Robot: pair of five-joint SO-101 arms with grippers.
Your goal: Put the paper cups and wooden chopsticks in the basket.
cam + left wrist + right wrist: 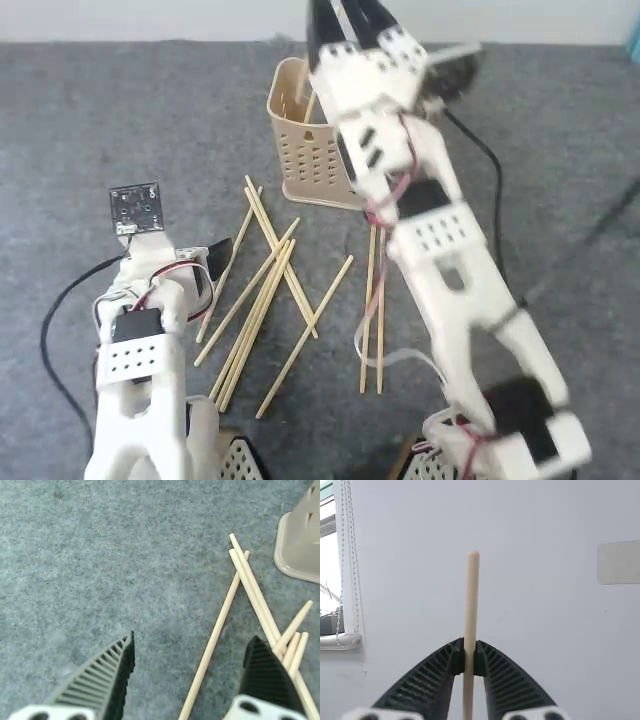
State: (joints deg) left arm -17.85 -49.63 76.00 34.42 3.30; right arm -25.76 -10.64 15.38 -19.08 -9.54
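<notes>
On the left, well short of the beige perforated plastic basket point(310, 165), the left gripper point(193, 637) hangs spread wide over the grey felt mat point(100, 120). One pale round wooden chopstick point(215, 632) lies between its fingers. More loose wooden chopsticks point(262, 290) fan out on the arms' side of the basket, several of them crossing. Above the basket, the right gripper point(470, 657) is clamped on an upright chopstick point(472, 595), pinched partway along its length. These sticks look light, stiff and smooth, so they are likely to roll on the mat or pivot in a pinch. Taking one near its middle should keep it from swinging.
</notes>
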